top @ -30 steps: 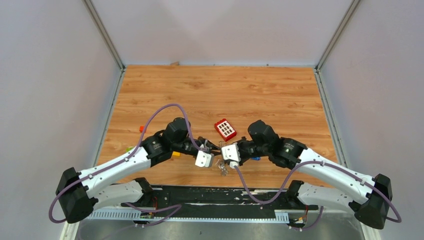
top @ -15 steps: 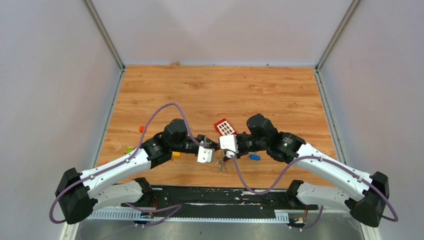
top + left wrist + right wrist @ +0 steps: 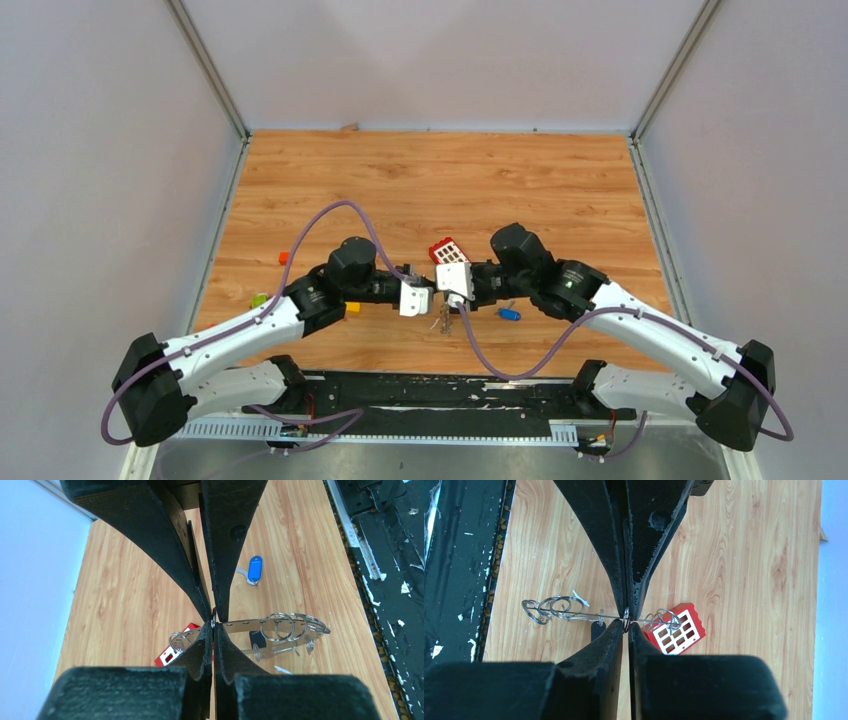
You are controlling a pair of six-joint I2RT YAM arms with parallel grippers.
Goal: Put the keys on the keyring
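Holding the keyring point(image 3: 245, 624) level matters most here: the left gripper point(image 3: 214, 624) and the right gripper point(image 3: 626, 616) are both pinched tight on its thin band, and it seems to hang well above the surface point(image 3: 440, 190). The blue key point(image 3: 255, 569) lies loose nearby, so whichever gripper fetches it should, I judge, release gently to avoid swinging the ring.

The keyring point(image 3: 250, 623) pinched in the left gripper point(image 3: 213, 622) is seen as thin, bright polished metal. The fingers point(image 3: 165, 540) are finished matt black, slightly grainy. Beyond them a key point(image 3: 255, 570) is headed in glossy blue plastic. The table point(image 3: 125, 605) is smooth, satin wood grain. Beside the right gripper point(image 3: 626, 615), the block point(image 3: 685, 636) is shiny red plastic.
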